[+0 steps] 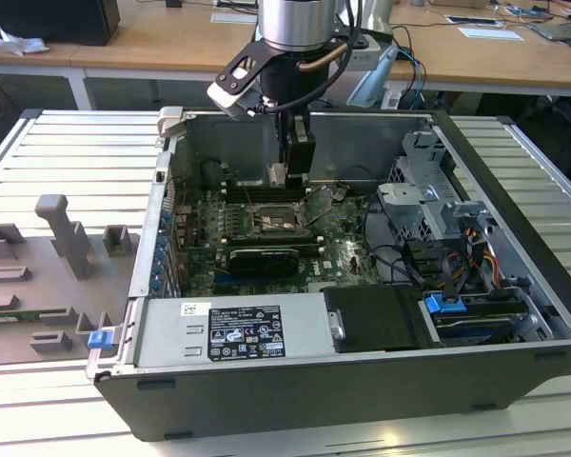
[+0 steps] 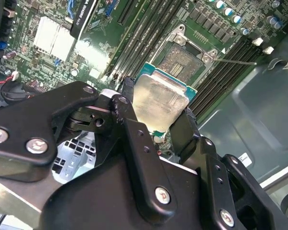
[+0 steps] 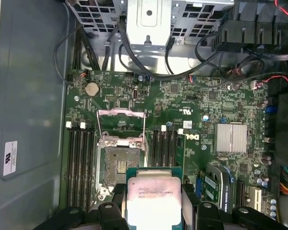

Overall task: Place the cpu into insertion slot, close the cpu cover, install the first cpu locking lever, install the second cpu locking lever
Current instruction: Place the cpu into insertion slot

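Nearest the lens in both wrist views, clamping the cpu (image 2: pixel 159 98) (image 3: pixel 153 203) by two opposite edges in the gripper (image 2: pixel 157 112) (image 3: pixel 154 213), pressing black fingers (image 2: pixel 134 134) against its sides and showing its pale silvery top. Holding the chip in the air above the green motherboard (image 3: pixel 192 96), just beside the insertion slot (image 3: pixel 119 165) (image 2: pixel 182 64) and not seated in it. Leaving the slot bare, exposing its dark centre, with the cpu cover (image 3: pixel 121 112) swung open off it on the side away from the gripper.

Scanning from the exterior view's left: taking in grey fixture blocks (image 1: pixel 67 248) sitting on the slatted metal table (image 1: pixel 76 143); then entering the open computer case (image 1: pixel 314 400), passing the power supply (image 1: pixel 233 328) lying along its near wall; finding the same hold at the middle, high over the slot; ending at the metal drive cage (image 1: pixel 428 205) and a blue clip (image 1: pixel 444 307) towards the exterior view's right.
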